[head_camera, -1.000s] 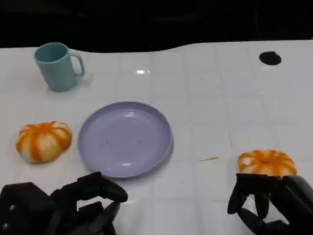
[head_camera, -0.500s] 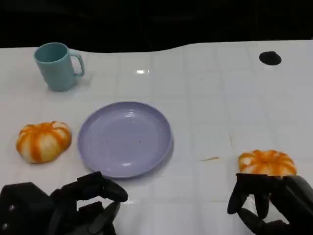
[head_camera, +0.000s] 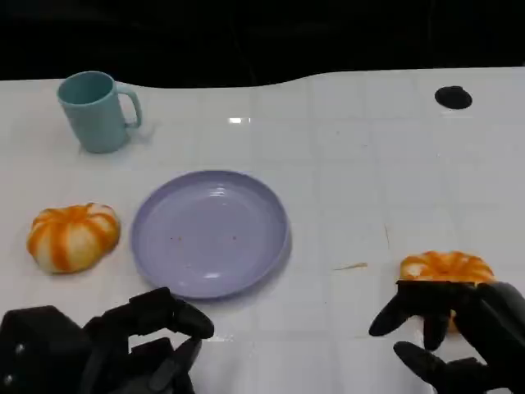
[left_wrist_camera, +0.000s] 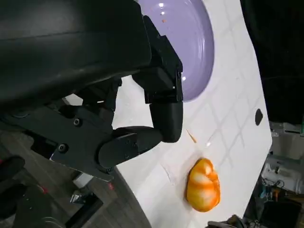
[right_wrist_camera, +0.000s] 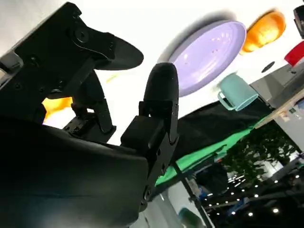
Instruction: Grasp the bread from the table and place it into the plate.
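Two orange-and-white striped bread rolls lie on the white table [head_camera: 344, 156]. In the head view the right-hand bread [head_camera: 447, 268] sits at the lower right of the frame, well apart from the plate, with its near edge hidden behind the right hand [head_camera: 459, 328]. That hand's fingers are spread apart in front of the bread and hold nothing; whether any fingertip touches the bread cannot be told from this view. The right wrist view shows a sliver of orange at the left edge of the frame, behind the hand's fingers, which stand parted there as well.

The left-hand bread [head_camera: 73, 236] lies at the left of the head view, just beside the plate's rim but not touching it. The right wrist view shows it at the upper right of its frame, beyond the plate.

The lilac plate [head_camera: 210, 232] is at the centre of the head view, with a few small crumbs on its floor. The left wrist view shows the plate at its upper centre and the right-hand bread at its lower right.

The left hand [head_camera: 107, 349] occupies the lower left of the head view, fingers loosely curled, holding nothing, near the plate's front edge.

A teal mug [head_camera: 97, 111] stands upright at the upper left. A black round mark [head_camera: 453, 98] is at the upper right.
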Controlling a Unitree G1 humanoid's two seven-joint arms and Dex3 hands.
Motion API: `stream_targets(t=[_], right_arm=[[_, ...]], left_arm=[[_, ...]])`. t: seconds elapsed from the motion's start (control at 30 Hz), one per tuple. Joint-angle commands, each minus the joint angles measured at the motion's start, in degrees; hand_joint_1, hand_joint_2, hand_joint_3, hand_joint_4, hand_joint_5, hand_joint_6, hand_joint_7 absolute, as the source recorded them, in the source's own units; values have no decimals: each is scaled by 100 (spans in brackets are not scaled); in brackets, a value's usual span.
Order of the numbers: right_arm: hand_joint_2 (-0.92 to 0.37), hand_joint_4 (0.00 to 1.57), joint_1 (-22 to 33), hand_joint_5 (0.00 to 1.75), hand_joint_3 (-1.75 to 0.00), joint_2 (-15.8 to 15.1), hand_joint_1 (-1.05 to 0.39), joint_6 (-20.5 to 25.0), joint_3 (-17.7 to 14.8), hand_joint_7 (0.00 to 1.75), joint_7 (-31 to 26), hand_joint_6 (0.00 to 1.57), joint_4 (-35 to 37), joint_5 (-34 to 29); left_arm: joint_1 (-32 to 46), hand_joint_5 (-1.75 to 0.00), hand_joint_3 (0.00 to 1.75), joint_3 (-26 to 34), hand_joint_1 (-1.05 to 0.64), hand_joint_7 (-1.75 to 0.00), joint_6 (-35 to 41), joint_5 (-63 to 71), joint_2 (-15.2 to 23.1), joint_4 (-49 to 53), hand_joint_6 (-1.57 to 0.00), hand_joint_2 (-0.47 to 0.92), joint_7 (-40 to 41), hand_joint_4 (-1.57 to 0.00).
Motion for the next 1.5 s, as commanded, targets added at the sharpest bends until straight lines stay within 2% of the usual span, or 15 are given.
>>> stream_targets(t=[0.03,0.13,0.17,0.27,0.33,0.4,0.5,0.6,0.8,1.07,1.3,1.5], right_arm=[[-35,80,17,132,-92,-217,-24,131,-137,64,93,89,-273,-199],[-47,74,36,111,-71,-342,-30,527,-179,53,387,83,-630,-466],[-53,72,42,99,-58,-370,-31,642,-189,45,473,82,-737,-546],[-68,68,74,79,-30,-455,-34,936,-194,27,718,81,-1017,-749],[-73,63,80,66,-19,-497,-33,1054,-195,19,835,79,-1147,-842],[-76,55,71,52,-11,-554,-34,1095,-207,11,902,74,-1220,-928],[-77,44,57,39,-6,-640,-36,1192,-238,3,1046,65,-1346,-1000],[-79,30,19,32,-4,-748,-40,1496,-268,0,1397,52,-1595,-1170],[-79,17,-117,27,-1,-919,-45,2015,-242,0,2027,36,-1978,-1623],[-75,12,-302,29,0,-1009,-48,2038,-147,0,2075,32,-1828,-2077],[-68,6,-568,32,0,-1030,-30,2118,87,0,2112,31,-1420,-2483],[-69,8,-798,33,-1,-990,-27,2076,300,1,1883,32,-863,-2669]], left_arm=[[8,-175,73,56,-29,-130,-14,-29,75,52,-64,77,-41,-70],[8,-175,73,66,-29,-130,32,-58,65,47,-64,77,-31,-70],[9,-175,73,67,-29,-130,28,-63,65,50,-64,77,-35,-70],[21,-175,73,64,-28,-130,35,-64,51,40,-64,77,-17,-69],[25,-175,73,66,-28,-129,79,-76,38,20,-64,77,2,-69],[28,-175,72,67,-28,-129,68,-88,43,25,-64,78,-21,-69],[33,-175,71,42,-30,-128,40,-43,59,22,-64,77,-19,-68],[22,-175,71,18,-31,-128,-27,-3,67,55,-64,78,-30,-68],[-6,-175,70,-15,-32,-128,-39,31,48,94,-65,78,1,-68],[1,-175,69,-21,-33,-128,-46,14,32,80,-65,79,-16,-68],[23,-175,68,-13,-33,-128,23,0,14,28,-65,78,19,-69],[43,-175,68,-23,-32,-128,67,34,45,-42,-65,78,36,-69]])
